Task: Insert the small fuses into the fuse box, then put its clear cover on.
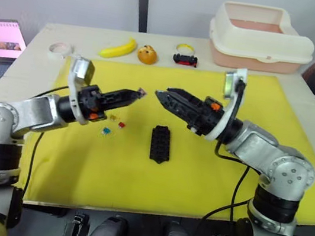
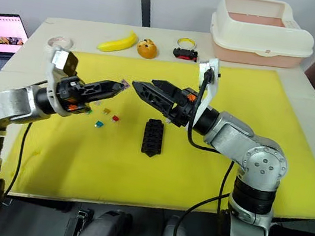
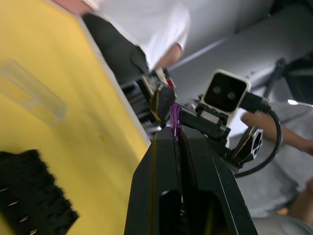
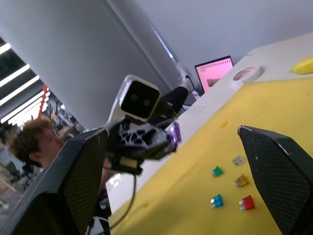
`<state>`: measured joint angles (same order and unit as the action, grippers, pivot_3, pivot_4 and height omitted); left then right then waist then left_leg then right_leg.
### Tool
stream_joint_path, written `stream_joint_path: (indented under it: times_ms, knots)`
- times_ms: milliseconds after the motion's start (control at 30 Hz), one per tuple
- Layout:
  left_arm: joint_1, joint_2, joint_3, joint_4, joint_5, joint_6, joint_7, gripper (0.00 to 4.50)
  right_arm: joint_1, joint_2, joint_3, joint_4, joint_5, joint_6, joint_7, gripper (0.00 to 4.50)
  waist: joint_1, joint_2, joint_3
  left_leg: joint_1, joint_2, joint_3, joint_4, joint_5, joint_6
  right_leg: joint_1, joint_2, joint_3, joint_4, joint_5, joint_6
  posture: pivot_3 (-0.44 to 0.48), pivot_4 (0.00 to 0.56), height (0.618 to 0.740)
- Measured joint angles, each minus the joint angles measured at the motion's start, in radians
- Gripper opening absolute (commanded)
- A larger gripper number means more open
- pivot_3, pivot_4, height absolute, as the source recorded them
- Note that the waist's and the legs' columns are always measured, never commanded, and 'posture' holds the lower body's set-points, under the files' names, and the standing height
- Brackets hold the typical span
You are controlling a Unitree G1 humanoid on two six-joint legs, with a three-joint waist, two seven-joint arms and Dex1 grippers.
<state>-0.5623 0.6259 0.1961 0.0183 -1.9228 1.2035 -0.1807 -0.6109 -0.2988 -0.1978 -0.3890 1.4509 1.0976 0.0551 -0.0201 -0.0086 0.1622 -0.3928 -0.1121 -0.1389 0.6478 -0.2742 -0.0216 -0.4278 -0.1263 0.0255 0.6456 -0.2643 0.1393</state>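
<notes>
Above the yellow mat (image 1: 207, 180), the left hand (image 1: 139, 93) pinched a purple fuse (image 3: 174, 115), facing the right hand (image 1: 160, 94), fingers apart; the fuse box (image 1: 160, 144) lay below, loose fuses (image 4: 230, 188) left of it.

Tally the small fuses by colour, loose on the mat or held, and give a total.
Purple fuse, pinched in the left gripper: 1
Green fuse, on the yellow mat: 1
Grey fuse: 1
Brown fuse: 1
Teal fuse: 1
Red fuse: 1
Total: 6
</notes>
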Motion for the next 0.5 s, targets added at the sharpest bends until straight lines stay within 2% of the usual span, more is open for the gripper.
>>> stream_joint_path:
  times_ms: [133, 200, 267, 500]
  knots:
    - [-0.003, -0.010, -0.024, 0.004, 0.009, -0.006, -0.027, 0.03, 0.015, 0.017, 0.024, 0.000, 0.110, -0.054, -0.118, 4.50, 0.001, 0.000, 0.000, 0.000, 0.001, 0.000, 0.000, 0.000, 0.000, 0.000, 0.001, 0.001, 0.000, 0.000, 0.000, 0.000, 0.150, 0.740]
    - [-0.005, -0.011, -0.025, 0.010, 0.012, -0.011, -0.036, 0.00, 0.027, 0.016, 0.037, 0.000, 0.149, -0.076, -0.161, 3.98, 0.002, 0.000, 0.000, 0.000, 0.001, 0.000, 0.000, 0.000, 0.000, 0.000, 0.001, 0.001, 0.000, 0.000, 0.000, 0.000, 0.150, 0.740]
    - [-0.011, -0.018, -0.027, 0.014, 0.019, -0.011, -0.045, 0.00, 0.032, 0.008, 0.051, 0.000, 0.167, -0.088, -0.187, 3.27, 0.003, 0.000, 0.000, 0.000, 0.001, 0.000, 0.001, 0.000, 0.000, 0.000, 0.001, 0.001, 0.000, 0.000, 0.000, 0.000, 0.150, 0.740]
    - [-0.035, -0.041, -0.046, 0.018, 0.048, -0.013, -0.069, 0.00, 0.047, -0.034, 0.103, 0.000, 0.192, -0.121, -0.231, 3.27, 0.004, 0.000, 0.000, 0.000, 0.001, 0.000, 0.001, 0.000, 0.000, 0.000, 0.002, 0.001, 0.000, 0.000, 0.000, 0.000, 0.150, 0.740]
